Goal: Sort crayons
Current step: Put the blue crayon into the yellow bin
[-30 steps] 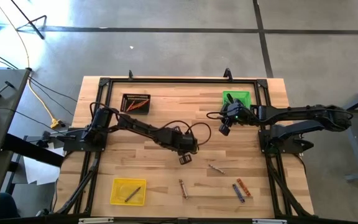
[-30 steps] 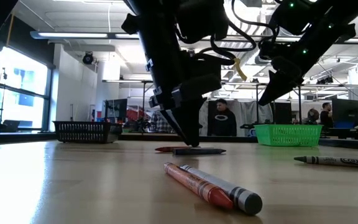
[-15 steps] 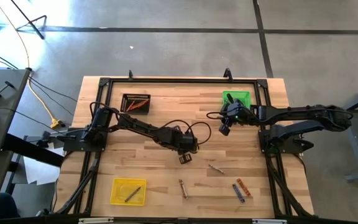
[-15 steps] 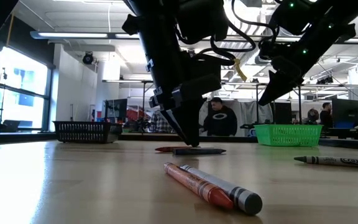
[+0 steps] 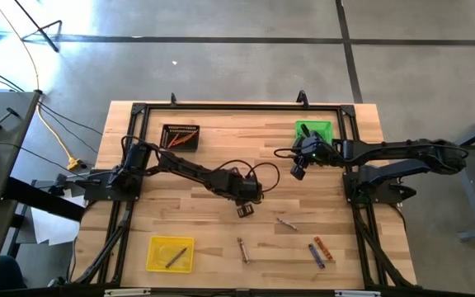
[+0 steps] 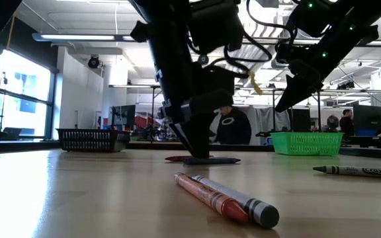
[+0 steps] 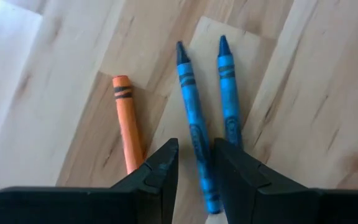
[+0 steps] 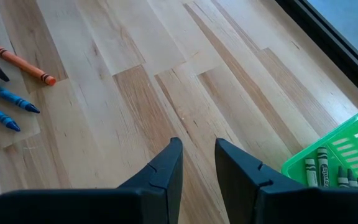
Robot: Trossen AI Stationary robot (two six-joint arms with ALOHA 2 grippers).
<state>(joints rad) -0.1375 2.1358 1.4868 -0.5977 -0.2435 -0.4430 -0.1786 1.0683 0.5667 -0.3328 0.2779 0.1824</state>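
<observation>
Left wrist view: my left gripper (image 7: 196,163), jaws released, straddles dark-blue wax crayon (image 7: 194,127) for pickup; right gripper (image 5: 298,172), jaws released, waits by green basket (image 5: 313,129).

The left tool (image 7: 196,163) hides the lower end of the orange crayon (image 7: 127,124).

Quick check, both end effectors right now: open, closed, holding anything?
Left end effector: open, straddling a blue crayon on the table, not gripping it.
Right end effector: open, empty, above the table near the green tray.
</observation>
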